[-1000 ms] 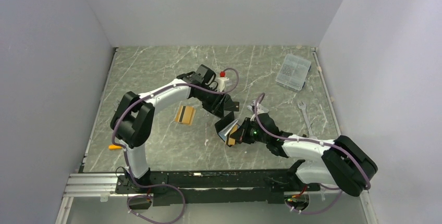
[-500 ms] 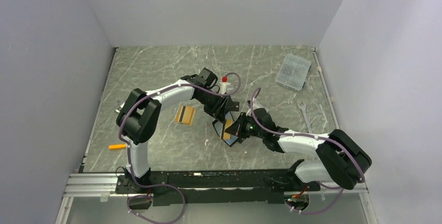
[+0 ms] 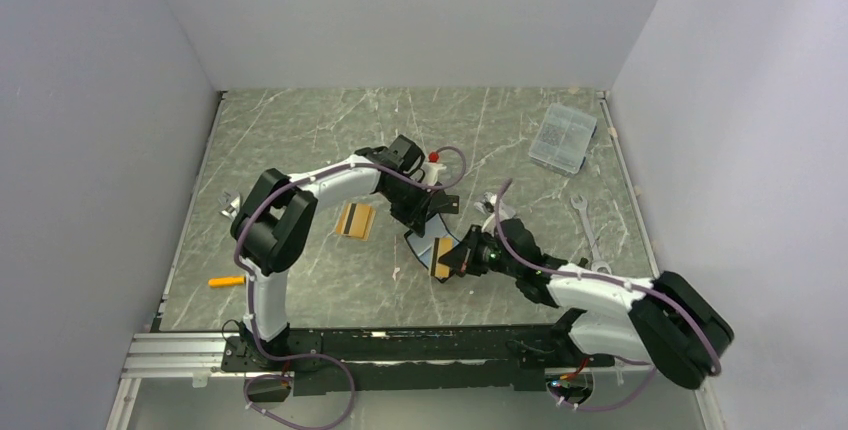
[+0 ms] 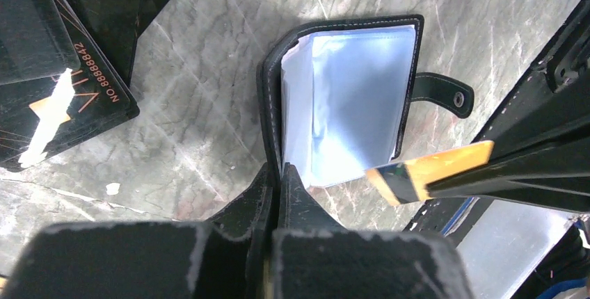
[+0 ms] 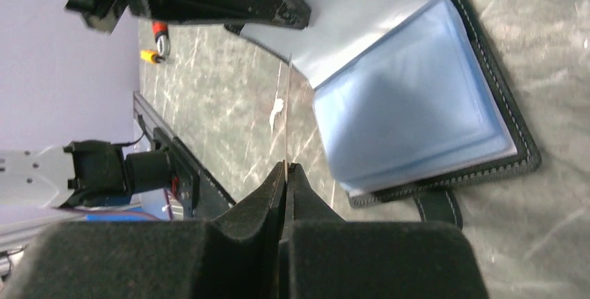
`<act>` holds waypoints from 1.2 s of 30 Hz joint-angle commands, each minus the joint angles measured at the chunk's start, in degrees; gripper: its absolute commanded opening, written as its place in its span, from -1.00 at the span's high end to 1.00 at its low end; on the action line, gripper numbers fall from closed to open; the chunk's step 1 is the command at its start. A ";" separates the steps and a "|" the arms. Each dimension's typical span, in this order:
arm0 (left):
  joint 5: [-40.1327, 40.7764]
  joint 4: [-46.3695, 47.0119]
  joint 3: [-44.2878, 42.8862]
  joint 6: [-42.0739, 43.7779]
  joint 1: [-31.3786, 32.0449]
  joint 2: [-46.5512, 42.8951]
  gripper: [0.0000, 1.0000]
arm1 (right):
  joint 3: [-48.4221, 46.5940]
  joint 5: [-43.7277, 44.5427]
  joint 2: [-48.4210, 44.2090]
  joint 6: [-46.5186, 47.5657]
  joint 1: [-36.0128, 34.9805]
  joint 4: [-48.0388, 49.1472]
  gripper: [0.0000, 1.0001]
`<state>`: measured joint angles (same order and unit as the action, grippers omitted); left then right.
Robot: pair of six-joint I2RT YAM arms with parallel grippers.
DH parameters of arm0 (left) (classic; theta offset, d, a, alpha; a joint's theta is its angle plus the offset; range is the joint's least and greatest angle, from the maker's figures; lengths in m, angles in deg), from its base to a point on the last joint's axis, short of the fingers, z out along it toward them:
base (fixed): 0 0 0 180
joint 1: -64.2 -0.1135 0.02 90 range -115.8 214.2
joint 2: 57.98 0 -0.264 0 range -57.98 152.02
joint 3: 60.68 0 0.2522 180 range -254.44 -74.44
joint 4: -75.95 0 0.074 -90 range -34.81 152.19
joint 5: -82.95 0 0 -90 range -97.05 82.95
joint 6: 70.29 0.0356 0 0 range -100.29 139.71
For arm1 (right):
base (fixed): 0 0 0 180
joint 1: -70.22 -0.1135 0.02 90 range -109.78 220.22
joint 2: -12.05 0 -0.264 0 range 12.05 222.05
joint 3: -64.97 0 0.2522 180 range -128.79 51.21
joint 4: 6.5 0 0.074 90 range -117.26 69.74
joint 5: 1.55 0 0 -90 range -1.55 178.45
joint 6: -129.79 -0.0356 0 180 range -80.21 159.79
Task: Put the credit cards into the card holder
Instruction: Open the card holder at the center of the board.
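Note:
The card holder lies open on the marble, light blue lining up, snap tab to its right. My left gripper is shut on the edge of its left cover. My right gripper is shut on an orange-gold credit card, which shows edge-on in the right wrist view, just beside the holder's open pockets. In the top view that card hovers at the holder's near corner. A second orange-gold card lies flat to the left. Black cards lie behind the holder.
A clear plastic box sits at the back right, with a wrench in front of it. A white bottle with a red cap stands behind my left wrist. A small orange piece and a metal clip lie at the left.
My left gripper has closed on the card holder's cover. My right gripper has shifted slightly with the orange-gold card, staying by the holder's near corner.

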<state>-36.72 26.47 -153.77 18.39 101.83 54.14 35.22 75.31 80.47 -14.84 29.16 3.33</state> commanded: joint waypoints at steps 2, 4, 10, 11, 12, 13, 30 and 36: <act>1.63 -0.86 -0.12 0.62 1.11 -2.74 1.00 | 5.39 -1.40 -10.54 -0.48 0.19 -4.01 1.00; 2.04 -0.90 0.33 0.58 1.22 -2.89 1.00 | 7.25 -2.08 -13.92 -0.22 0.27 -6.88 1.00; 3.28 -0.58 0.71 -0.37 1.39 -3.36 1.00 | 9.90 -4.27 -18.14 0.47 0.31 -12.00 1.00; 3.44 -0.65 0.71 -0.47 1.44 -3.31 1.00 | 10.00 -4.40 -18.30 0.55 0.32 -12.49 1.00; 3.43 -0.77 0.67 -0.44 1.51 -3.21 1.00 | 10.01 -4.43 -18.11 0.69 0.33 -12.98 1.00; 3.31 -0.75 0.60 -0.51 1.56 -3.12 1.00 | 10.15 -4.57 -17.88 0.87 0.32 -13.18 1.00; 2.95 -0.58 0.49 -0.04 2.22 -3.11 1.00 | 10.93 -5.01 -12.84 0.60 0.31 -8.04 1.00; 2.97 -0.51 0.58 0.18 2.29 -3.40 1.00 | 10.22 -4.78 -12.03 0.77 0.23 -6.77 1.00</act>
<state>-34.10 26.29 -153.40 18.46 103.49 53.48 45.80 70.04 68.19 -14.65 29.31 -5.65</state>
